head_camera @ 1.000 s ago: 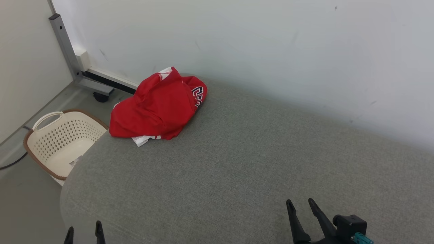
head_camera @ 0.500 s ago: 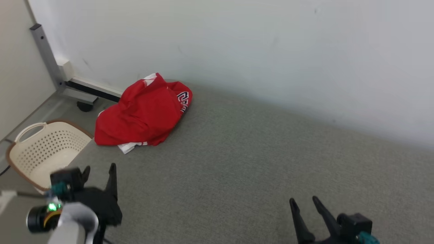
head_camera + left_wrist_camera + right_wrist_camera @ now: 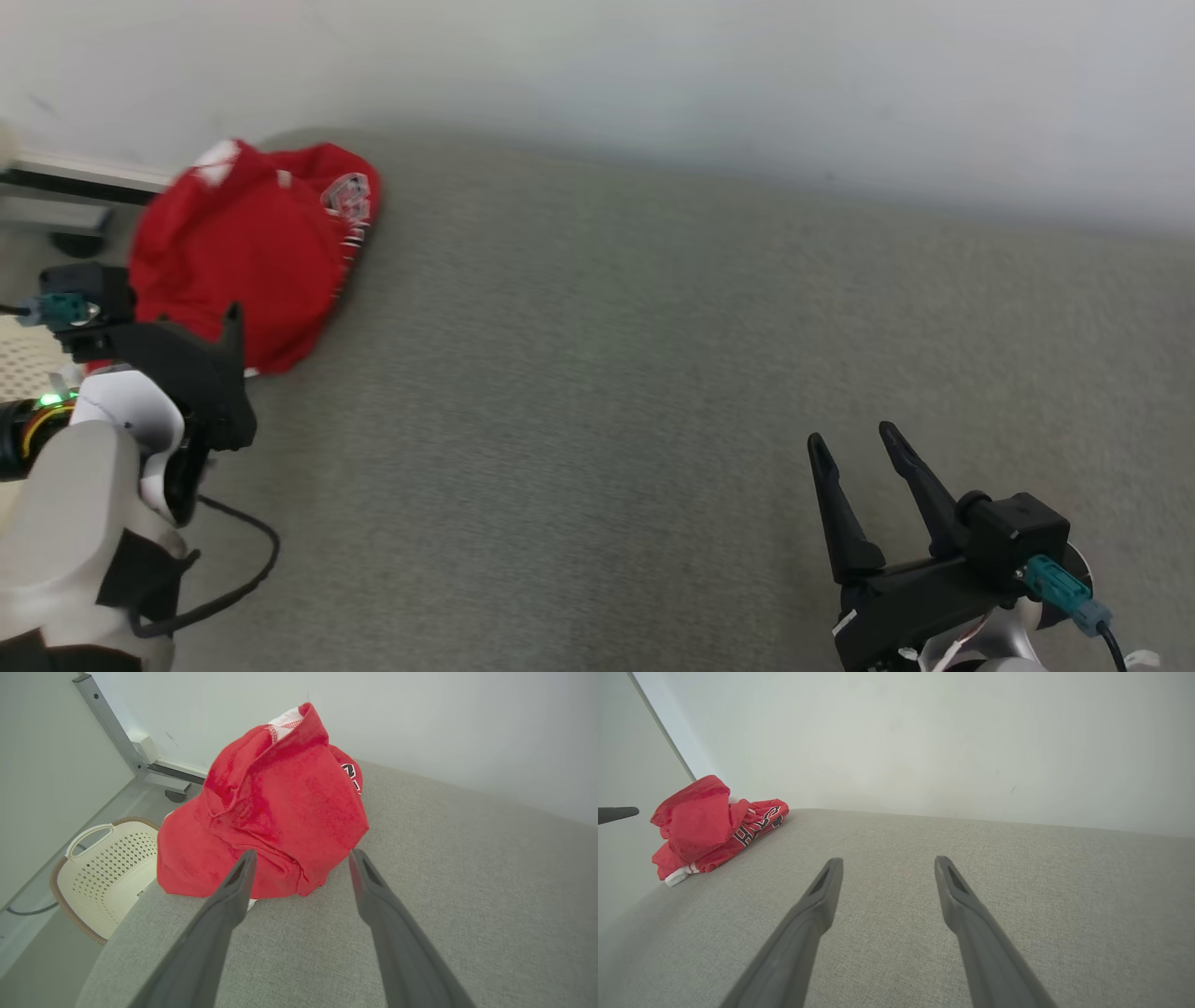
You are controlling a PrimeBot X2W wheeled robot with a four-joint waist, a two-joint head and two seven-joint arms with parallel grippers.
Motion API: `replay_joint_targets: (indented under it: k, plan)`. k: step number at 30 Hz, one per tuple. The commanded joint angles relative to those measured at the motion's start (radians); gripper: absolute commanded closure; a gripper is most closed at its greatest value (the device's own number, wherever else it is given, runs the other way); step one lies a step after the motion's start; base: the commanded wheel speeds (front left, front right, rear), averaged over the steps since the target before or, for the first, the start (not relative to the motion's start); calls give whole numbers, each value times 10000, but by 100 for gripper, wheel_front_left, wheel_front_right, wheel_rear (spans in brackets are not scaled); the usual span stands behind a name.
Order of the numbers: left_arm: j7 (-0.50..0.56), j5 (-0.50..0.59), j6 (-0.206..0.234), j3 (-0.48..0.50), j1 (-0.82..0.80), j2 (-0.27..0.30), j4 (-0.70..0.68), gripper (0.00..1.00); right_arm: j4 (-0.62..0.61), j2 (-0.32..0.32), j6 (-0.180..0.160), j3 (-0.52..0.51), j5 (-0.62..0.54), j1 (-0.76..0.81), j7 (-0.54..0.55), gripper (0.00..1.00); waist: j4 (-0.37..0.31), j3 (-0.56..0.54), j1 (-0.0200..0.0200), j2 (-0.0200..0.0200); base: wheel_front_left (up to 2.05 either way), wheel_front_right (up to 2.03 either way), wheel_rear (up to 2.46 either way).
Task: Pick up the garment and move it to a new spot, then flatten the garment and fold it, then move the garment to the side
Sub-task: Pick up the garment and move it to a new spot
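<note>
The garment (image 3: 280, 812) is a crumpled red jersey with white trim and dark lettering, heaped at the far left corner of the grey padded surface (image 3: 607, 373). It also shows in the head view (image 3: 252, 233) and the right wrist view (image 3: 700, 830). My left gripper (image 3: 301, 856) is open and points at the heap's near edge, a fingertip on either side of a lower fold; I cannot tell whether it touches. My right gripper (image 3: 851, 434) is open over bare surface at the near right, far from the garment, with nothing between its fingers (image 3: 822, 900).
A cream perforated basket (image 3: 107, 868) with a brown rim stands on the floor left of the surface's rounded corner. A metal frame leg with a caster (image 3: 175, 795) sits behind it. A white wall runs along the far edge.
The head camera has shifted, so the whole picture moved. My left arm has come up from the bottom edge to the garment's near side. Both grippers stay open.
</note>
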Motion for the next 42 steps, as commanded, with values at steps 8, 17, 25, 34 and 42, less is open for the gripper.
replay_joint_targets:
  k: [8, 17, 25, 34, 42]
  plan:
    - [279, 204, 1187, 197, -548, 661, 1193, 0, -306, -9, 33, 120, -36, 50, -14, 0, -2569, 2376, -1, 0, 0, 0, 0]
    - [-234, 586, 2622, 247, -651, 1129, 1713, 87, -215, -12, 33, 92, 117, 93, -94, 0, -2641, 2474, -1, 0, 0, 0, 0]
    - [-368, 494, 1905, 38, -63, 1496, 2003, 100, 329, -17, 33, 299, 442, -1, -280, 0, -2254, 1578, -1, 0, 0, 0, 0]
    - [-1301, 931, 1625, -423, 406, 1904, 1833, 100, 1129, -14, 33, 445, 923, 713, -663, 0, -2017, -629, -1, 0, 0, 0, 0]
    - [-1479, 1305, 1505, -1197, -1061, 1080, 737, 100, 1431, -15, 33, 242, 1164, 1321, -898, 0, -2076, -1908, -1, 0, 0, 0, 0]
